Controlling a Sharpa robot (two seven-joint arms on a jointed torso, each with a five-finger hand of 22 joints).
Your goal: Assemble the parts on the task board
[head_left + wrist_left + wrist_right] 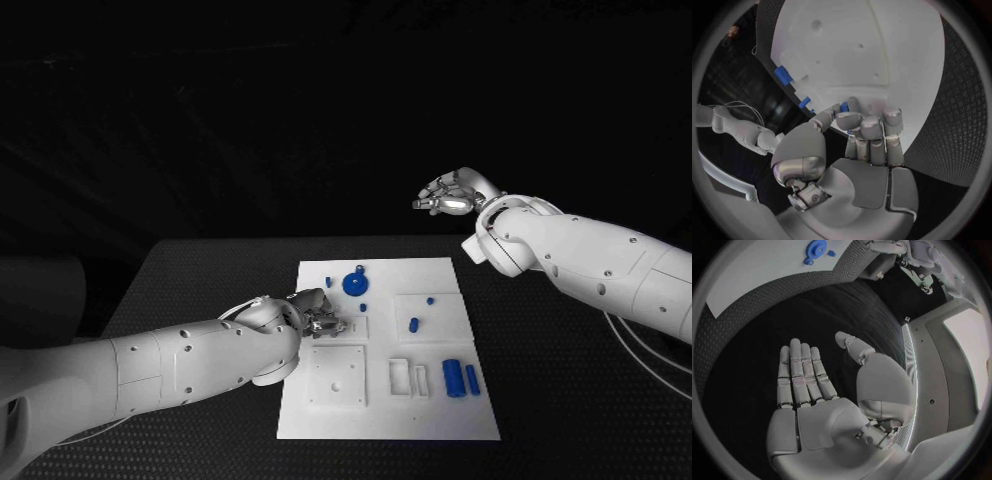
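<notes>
Near the task board's (433,420) left edge, left hand (307,316) lowered, fingers (870,127) curled on a small blue part (844,106), likely to seat it. Beyond the surface's (216,270) far right corner, right hand (451,193) raised, fingers (801,370) straight, holding nothing, out of the way.

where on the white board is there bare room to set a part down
Bare patches: the task board strip along its near edge, below the square recess, and its far right corner beyond the blue gear. Crowded: the middle, where the left hand works, and around the blue cylinders.

text: none legible | labels: none | numbers: none | signs: none
</notes>
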